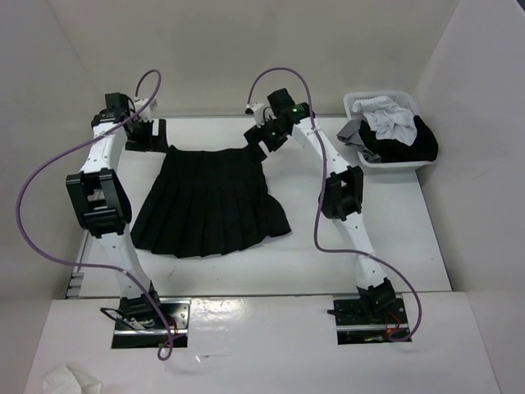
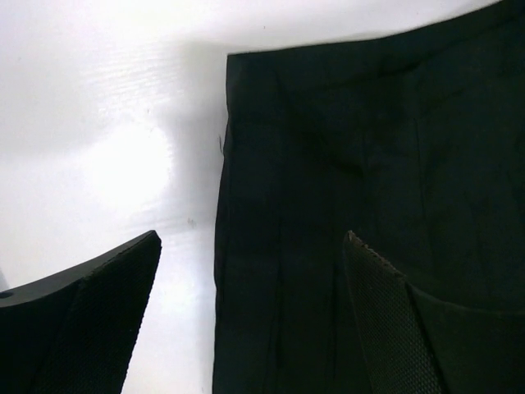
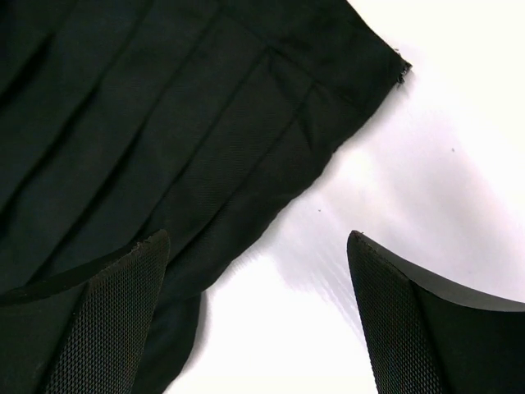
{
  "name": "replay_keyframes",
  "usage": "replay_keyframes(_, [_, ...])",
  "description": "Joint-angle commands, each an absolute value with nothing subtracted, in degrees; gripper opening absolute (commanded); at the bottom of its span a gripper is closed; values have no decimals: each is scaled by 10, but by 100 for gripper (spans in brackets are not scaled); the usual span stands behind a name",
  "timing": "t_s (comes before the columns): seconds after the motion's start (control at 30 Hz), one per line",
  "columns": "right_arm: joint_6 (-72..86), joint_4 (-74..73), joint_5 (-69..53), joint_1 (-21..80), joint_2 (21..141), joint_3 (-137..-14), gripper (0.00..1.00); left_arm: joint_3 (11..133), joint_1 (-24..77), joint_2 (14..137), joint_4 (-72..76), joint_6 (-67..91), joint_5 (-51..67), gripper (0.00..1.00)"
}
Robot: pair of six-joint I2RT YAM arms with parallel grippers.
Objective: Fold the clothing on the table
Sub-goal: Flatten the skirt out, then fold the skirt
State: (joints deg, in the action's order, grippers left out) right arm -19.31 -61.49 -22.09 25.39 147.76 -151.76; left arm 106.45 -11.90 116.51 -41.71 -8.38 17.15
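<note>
The clothing, a black pleated skirt [image 1: 209, 201], lies spread flat on the white table [image 1: 394, 238], waistband at the far side and flared hem toward the arm bases. My left gripper [image 1: 149, 131] hovers at the waistband's far left corner. In the left wrist view it [image 2: 253, 238] is open, one finger over bare table [image 2: 98, 98], the other over the skirt [image 2: 369, 164]. My right gripper [image 1: 261, 138] hangs at the far right corner. In the right wrist view it [image 3: 258, 236] is open, straddling the skirt's side edge [image 3: 164, 107], nothing held.
A white basket [image 1: 353, 102] heaped with white, grey and black garments stands at the back right. White walls enclose the table on three sides. Purple cables loop off both arms. A crumpled white cloth [image 1: 74, 379] lies on the near ledge at bottom left.
</note>
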Motion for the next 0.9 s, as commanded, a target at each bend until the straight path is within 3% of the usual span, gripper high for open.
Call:
replay_keyframes(0.0, [-197,-642,-293,233,1496,-1559,92,1093,-120,1208,-404,-70,218,96])
replay_keyframes(0.33, [-207,-661,-341,228,1553,-1595,90,1121,-108,1269,-398,-76,140,94])
replay_keyframes(0.87, [-191,-655,-406,228,1629,-1682,90,1186,-108,1334,-397,-65,159,94])
